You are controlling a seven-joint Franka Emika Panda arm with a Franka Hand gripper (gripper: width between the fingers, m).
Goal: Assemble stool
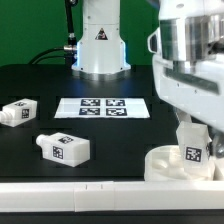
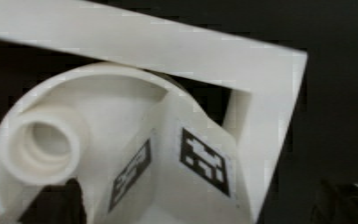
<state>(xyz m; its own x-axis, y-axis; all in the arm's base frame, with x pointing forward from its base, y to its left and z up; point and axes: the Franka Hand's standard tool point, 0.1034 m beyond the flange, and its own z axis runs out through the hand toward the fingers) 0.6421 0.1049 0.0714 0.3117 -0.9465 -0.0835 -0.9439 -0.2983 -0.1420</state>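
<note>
The round white seat (image 1: 160, 163) lies on the black table at the exterior view's lower right. My gripper (image 1: 193, 133) is open around a white tagged leg (image 1: 193, 152), standing upright with its lower end on the seat. In the wrist view the upright leg (image 2: 179, 160) fills the middle between my dark fingers, my gripper (image 2: 194, 214) is at the frame's edge, and the seat (image 2: 91, 95) with a round socket (image 2: 51, 142) sits beside the leg. Two more tagged legs (image 1: 18, 111) (image 1: 62, 148) lie loose at the exterior view's left.
The marker board (image 1: 103, 106) lies flat in the middle of the table. The robot base (image 1: 100, 45) stands behind it. A long white rail (image 1: 90, 188) runs along the front edge and shows in the wrist view (image 2: 194, 45) past the seat.
</note>
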